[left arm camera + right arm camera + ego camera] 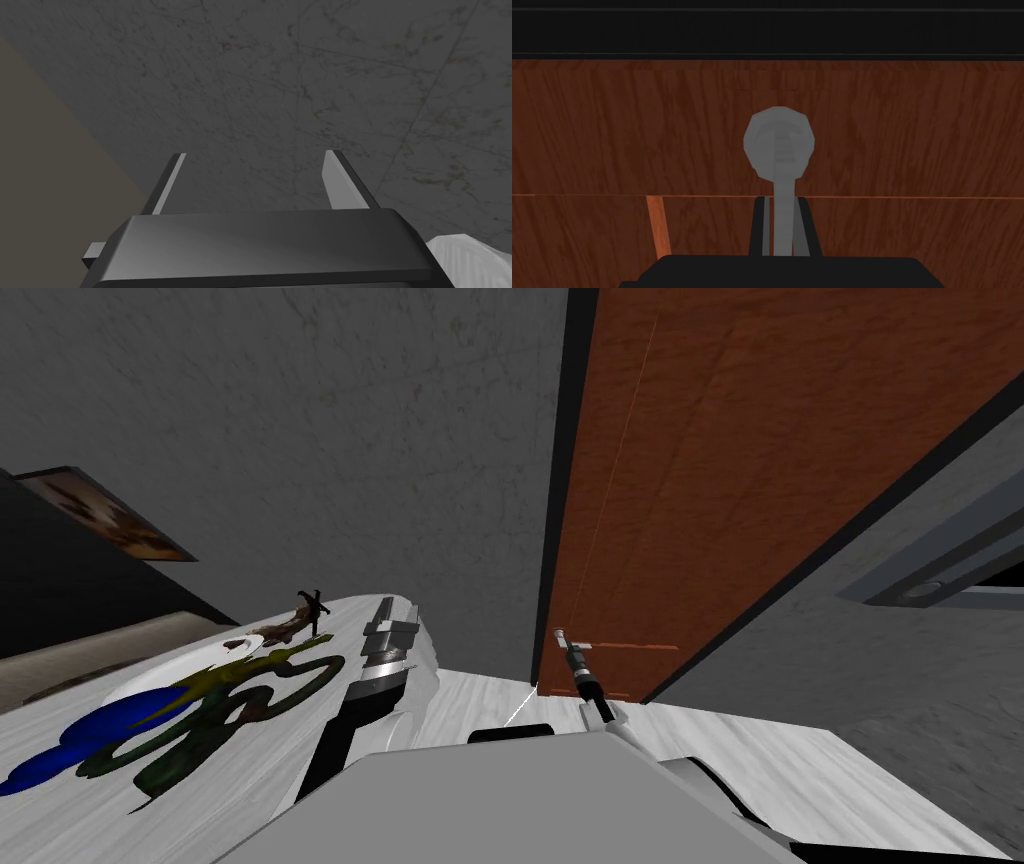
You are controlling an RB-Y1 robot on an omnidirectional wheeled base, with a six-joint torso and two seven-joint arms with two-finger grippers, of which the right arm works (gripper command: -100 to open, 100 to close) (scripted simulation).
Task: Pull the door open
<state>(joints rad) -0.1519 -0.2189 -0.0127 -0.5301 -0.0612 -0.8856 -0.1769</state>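
A reddish-brown wooden door [720, 478] stands in a dark frame [562, 468] ahead and to my right. Its grey handle [779, 142] has a round plate with a lever running back from it. My right gripper [782, 201] is shut on that lever, its dark fingers [758, 225] pressing both sides. From the head, the right gripper [562, 638] reaches the door's left edge near the frame. My left gripper [255, 155] is open and holds nothing; the left arm [385, 643] is raised at my left, facing the grey wall.
A white rounded surface [250, 758] with blue and green shapes and a small dark figure [312, 608] lies close under my left arm. A grey wall [300, 438] is left of the door. The floor [800, 758] is pale. A grey framed opening [930, 578] sits at the right.
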